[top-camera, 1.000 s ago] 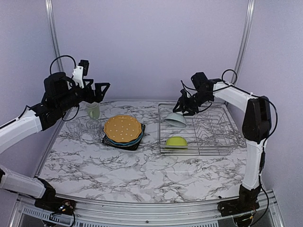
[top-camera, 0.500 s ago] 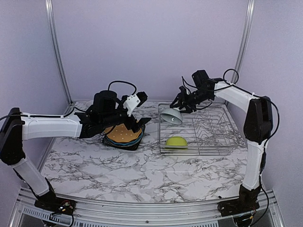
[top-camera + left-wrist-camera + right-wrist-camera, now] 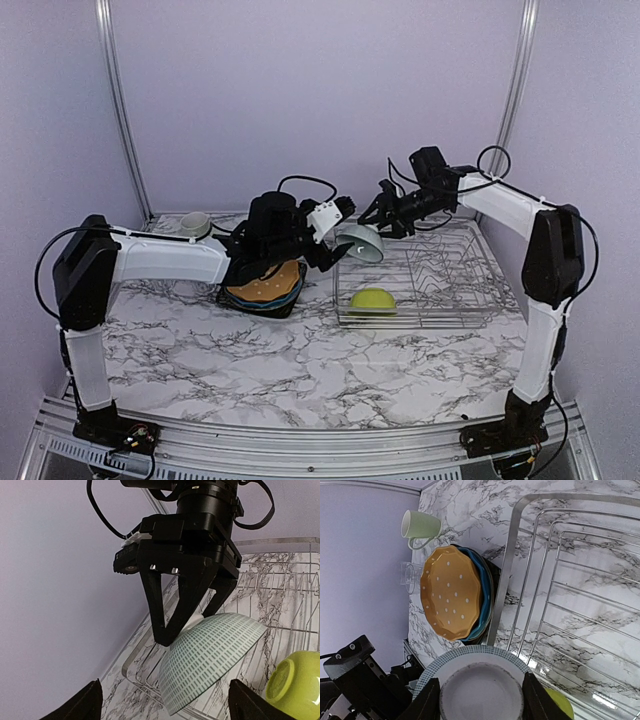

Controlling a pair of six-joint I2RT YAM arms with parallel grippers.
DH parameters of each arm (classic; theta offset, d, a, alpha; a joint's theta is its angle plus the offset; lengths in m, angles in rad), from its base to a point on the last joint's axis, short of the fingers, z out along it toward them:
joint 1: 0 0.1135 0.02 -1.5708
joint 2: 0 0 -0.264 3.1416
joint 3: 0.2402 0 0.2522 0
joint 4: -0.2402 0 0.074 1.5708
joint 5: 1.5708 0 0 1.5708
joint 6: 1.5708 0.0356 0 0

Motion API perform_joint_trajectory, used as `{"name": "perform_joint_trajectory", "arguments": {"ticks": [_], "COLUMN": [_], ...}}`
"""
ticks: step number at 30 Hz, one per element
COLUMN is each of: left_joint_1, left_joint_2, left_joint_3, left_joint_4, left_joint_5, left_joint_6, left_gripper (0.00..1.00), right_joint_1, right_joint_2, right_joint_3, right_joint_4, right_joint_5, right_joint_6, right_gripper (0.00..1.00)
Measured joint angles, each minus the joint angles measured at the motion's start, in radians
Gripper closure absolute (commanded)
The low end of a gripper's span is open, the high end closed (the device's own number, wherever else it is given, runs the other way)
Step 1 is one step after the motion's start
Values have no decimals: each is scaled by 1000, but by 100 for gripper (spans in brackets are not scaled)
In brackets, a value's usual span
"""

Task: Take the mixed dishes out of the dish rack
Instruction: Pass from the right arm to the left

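Observation:
My right gripper [image 3: 386,221] is shut on the foot ring of the small white bowl [image 3: 361,243], a white bowl with a green dash pattern. It holds the bowl tilted above the left end of the dish rack [image 3: 455,292]. In the right wrist view the fingers [image 3: 428,701] flank the bowl's foot [image 3: 481,695]. My left gripper [image 3: 340,234] stands open just left of the bowl. In the left wrist view the bowl [image 3: 212,657] hangs between its spread fingers, not touched. A lime green bowl [image 3: 372,299] lies upside down in the rack.
Left of the rack an orange dotted plate [image 3: 451,592] tops a blue plate [image 3: 485,585] and a dark square plate [image 3: 252,303]; my left arm crosses over them. A pale green mug [image 3: 420,525] and a clear glass [image 3: 410,575] stand at the back left.
My left arm has swung from beside the mug, across the plate stack, to the bowl's left side. My right gripper has carried the bowl slightly up and left.

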Motion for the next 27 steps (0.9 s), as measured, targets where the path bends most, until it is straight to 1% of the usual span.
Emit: {"name": "perform_joint_trajectory", "arguments": {"ticks": [7,10,18,22,24,27], "left_joint_1": [-8,-11,-16,-26,-28,-31], "left_joint_2": [71,81,98,98,98,98], "left_joint_3": [74,75,76,76,76,82], "left_joint_4": [9,13,17,14,15,3], "left_joint_5": [-39,-58,-69,-63,-76,-83], "left_joint_6": [19,25,30,40,58,54], "left_gripper": [24,34,69,91,100,100], "right_joint_1": [0,0,-1,-2,-4,-8], "right_joint_2": [-13,-28,-40,-43,-47,-56], "right_joint_3": [-37,-63,-108,-125,-139,-176], "right_joint_4": [19,29,77,103,106,125], "right_joint_5": [-38,-57,-103,-127,-133,-161], "right_joint_6": [13,20,54,74,121,151], "right_gripper": [76,76,76,71,66,54]}}
